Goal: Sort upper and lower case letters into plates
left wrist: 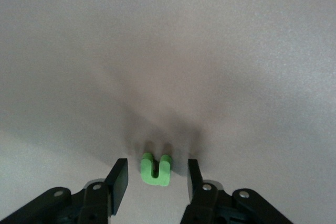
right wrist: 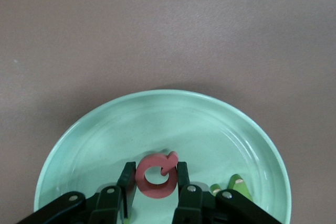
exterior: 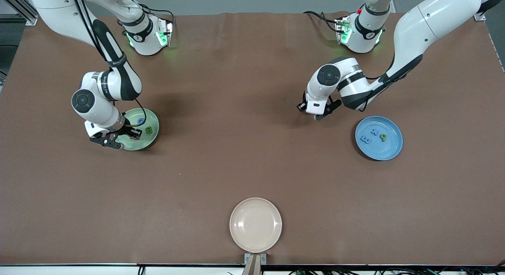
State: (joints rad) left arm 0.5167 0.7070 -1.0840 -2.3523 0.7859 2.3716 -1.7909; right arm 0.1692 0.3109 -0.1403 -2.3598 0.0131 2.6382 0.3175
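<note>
In the front view, the pale green plate point(exterior: 152, 130) is sitting at mid-left under the right gripper point(exterior: 118, 137), the blue plate point(exterior: 390, 148) at mid-right beside the left gripper point(exterior: 321, 116). In the left wrist view, half-open fingers point(left wrist: 119, 182) are flanking the chunky green u point(left wrist: 155, 169) lying low-centre on the table. In the right wrist view, fingers point(right wrist: 127, 178) are clamping the red O-like letter point(right wrist: 156, 176) over the green plate, low-centre.

Wide brown matte table point(exterior: 244, 164) under even light, round cream-beige plate point(exterior: 255, 225) at its camera-side edge.
</note>
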